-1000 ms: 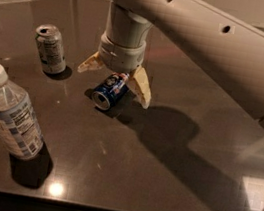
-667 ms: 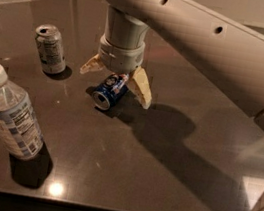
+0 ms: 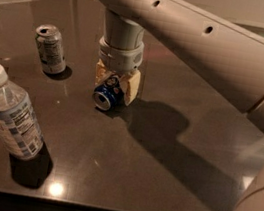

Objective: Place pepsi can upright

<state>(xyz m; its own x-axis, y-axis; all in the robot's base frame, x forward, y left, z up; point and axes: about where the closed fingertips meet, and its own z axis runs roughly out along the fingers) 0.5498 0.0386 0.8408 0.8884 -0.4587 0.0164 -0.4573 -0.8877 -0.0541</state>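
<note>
The pepsi can [image 3: 106,98], dark blue with a silver end facing the camera, lies on its side on the dark table [image 3: 160,173], left of centre. My gripper [image 3: 115,85] comes straight down from above, and its cream fingers [image 3: 132,84] are at the two sides of the can. The gripper is closing on the can, which still rests on the table. The can's far end is hidden behind the wrist.
A pale green-white can [image 3: 50,49] stands upright to the left of the gripper. A clear plastic water bottle [image 3: 9,114] stands at the front left. My arm spans the upper right and casts a shadow to the right of the can. The table's front edge runs along the bottom.
The fingers, spread wide on either side of the can before, are closing in on it. The can is still lying in about the same spot.
</note>
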